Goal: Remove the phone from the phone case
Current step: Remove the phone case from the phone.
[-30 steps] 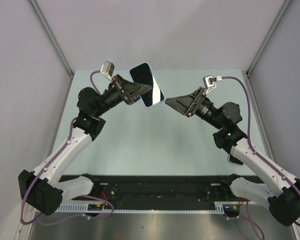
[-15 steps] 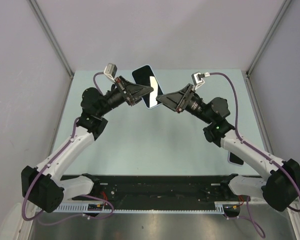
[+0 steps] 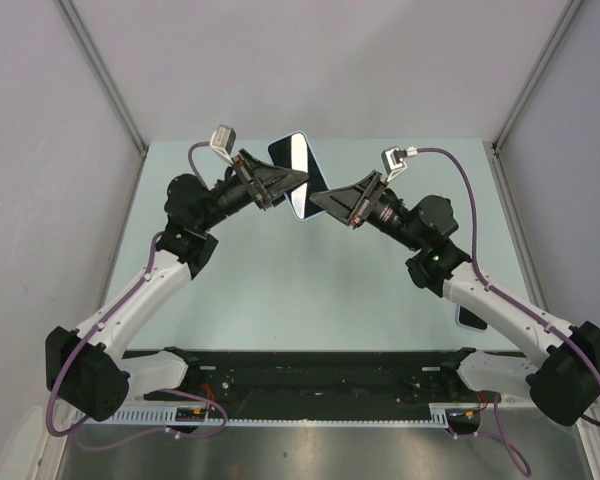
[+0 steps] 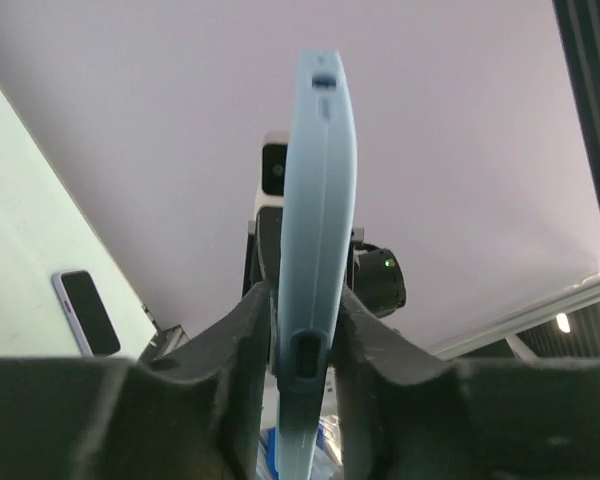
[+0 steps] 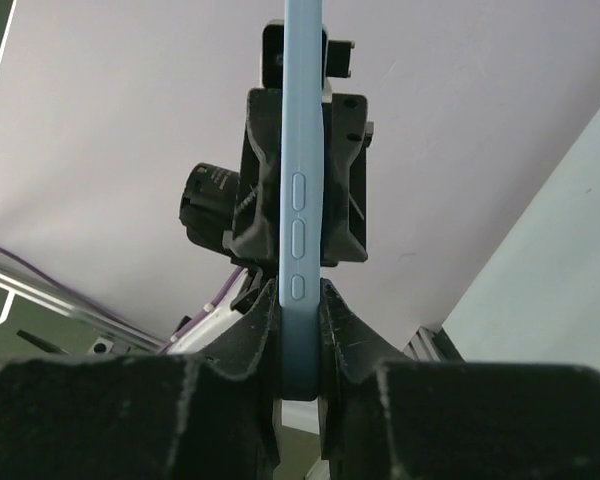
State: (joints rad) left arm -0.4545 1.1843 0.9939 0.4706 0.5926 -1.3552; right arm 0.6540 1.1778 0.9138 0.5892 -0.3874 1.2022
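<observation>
A phone with a dark screen sits in a light blue phone case and is held in the air above the back of the table. My left gripper is opening around it at the left. In the left wrist view the fingers flank the case's edge around its port cut-out. My right gripper is shut on the opposite side. In the right wrist view the case stands edge-on, its side buttons just above my right gripper.
A second phone lies flat on the pale green table at the right, partly under my right arm; it also shows as a phone in the left wrist view. Grey walls enclose the back and sides.
My right arm has moved left to the phone and its jaws have closed from wide open onto the case. The left gripper has begun to open and shifted only slightly.
</observation>
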